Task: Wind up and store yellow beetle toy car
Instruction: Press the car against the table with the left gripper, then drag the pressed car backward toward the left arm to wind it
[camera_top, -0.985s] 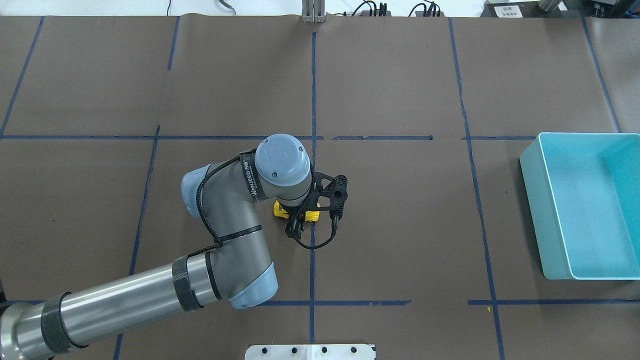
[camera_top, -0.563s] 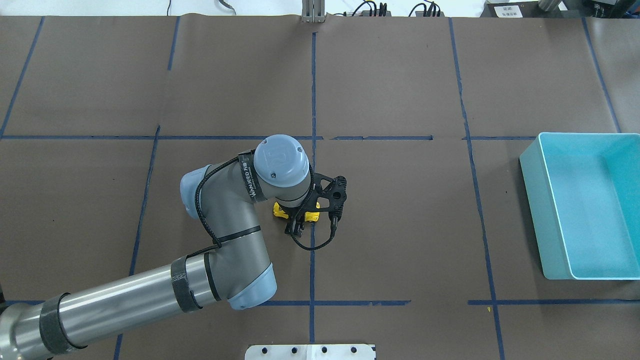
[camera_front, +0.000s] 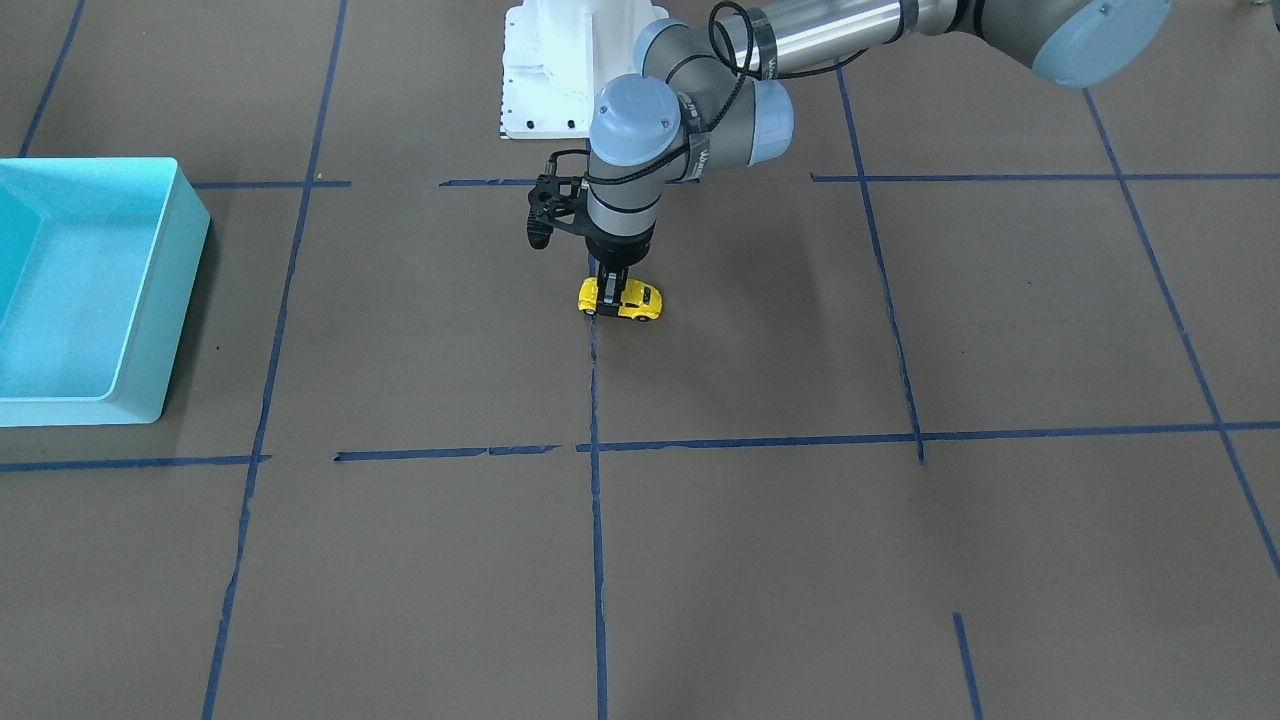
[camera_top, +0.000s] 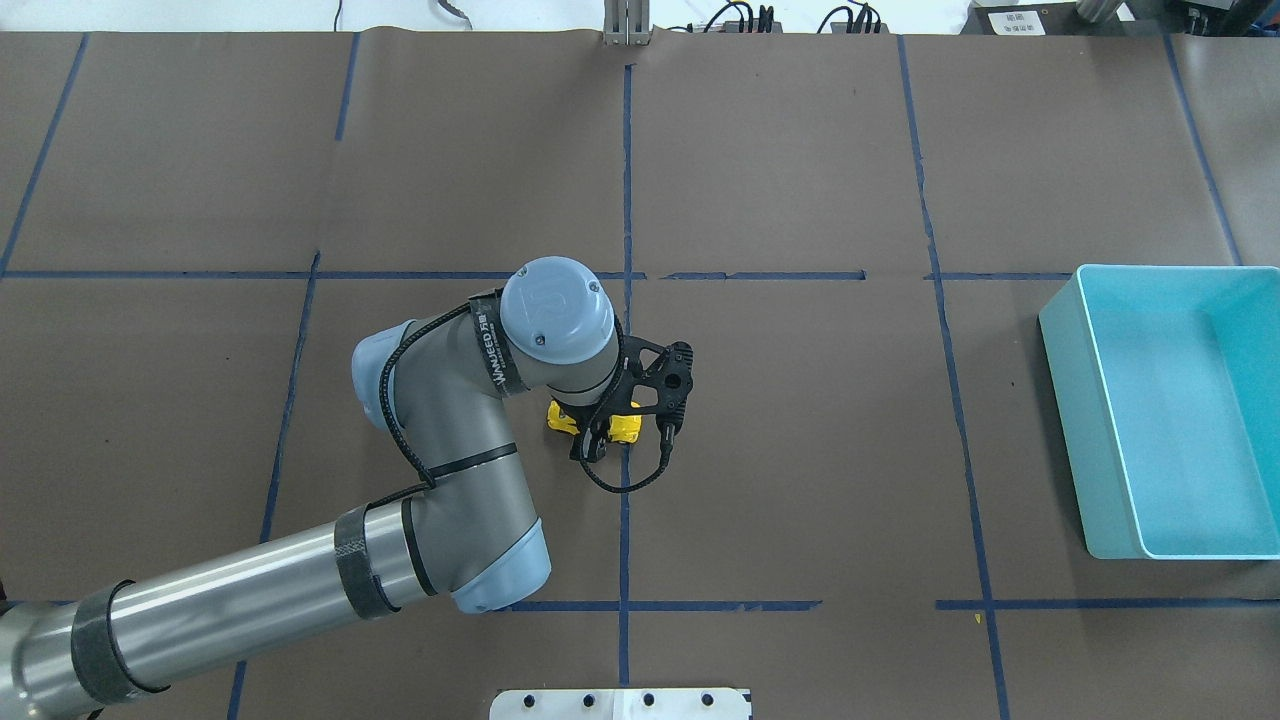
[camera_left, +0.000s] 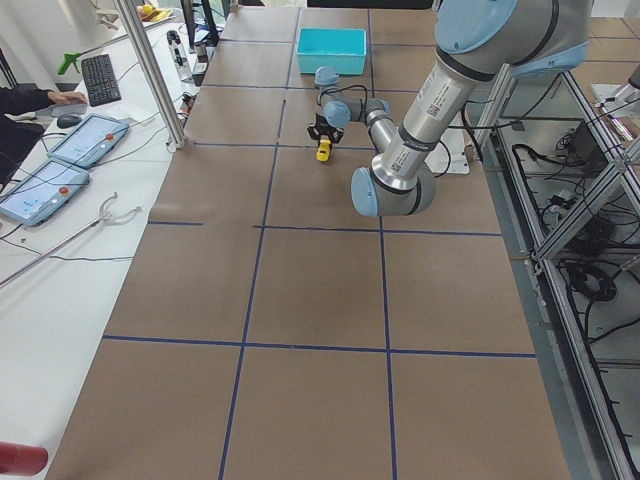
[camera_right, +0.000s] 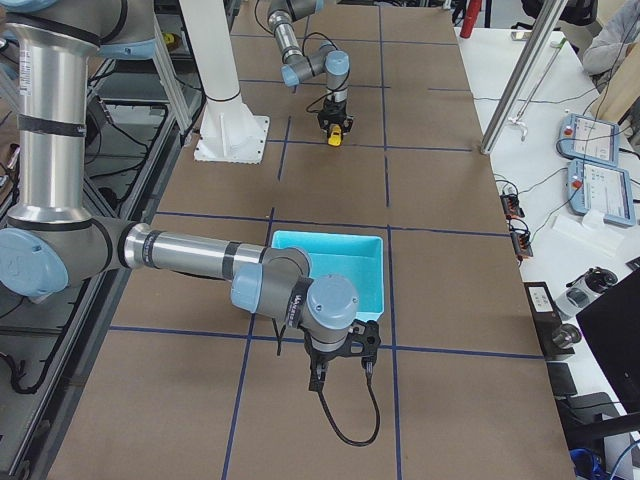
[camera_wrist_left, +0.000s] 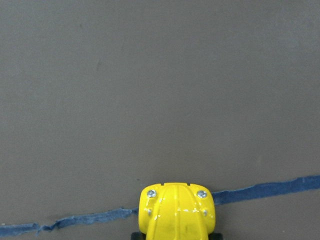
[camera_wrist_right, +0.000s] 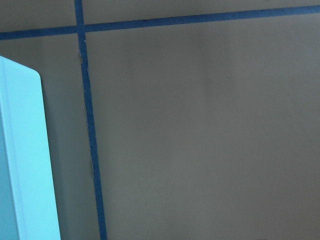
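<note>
The yellow beetle toy car (camera_front: 632, 299) stands on its wheels on the brown paper beside a blue tape line. My left gripper (camera_front: 611, 292) comes straight down on it and its dark fingers are shut across the car's body. From overhead the car (camera_top: 626, 430) shows partly under the wrist. The left wrist view shows only the car's rounded yellow end (camera_wrist_left: 177, 212) at the bottom edge, between dark fingertips. My right gripper (camera_right: 322, 378) hangs low beside the turquoise bin (camera_right: 330, 268); I cannot tell whether it is open or shut.
The turquoise bin (camera_top: 1062, 400) sits empty at the table's right edge in the overhead view, far from the car. Its wall shows in the right wrist view (camera_wrist_right: 20, 160). The robot's white base (camera_front: 560, 60) stands behind the left arm.
The left wrist and forearm have shifted slightly left and away from the robot. The car stays in about the same spot on the paper.
</note>
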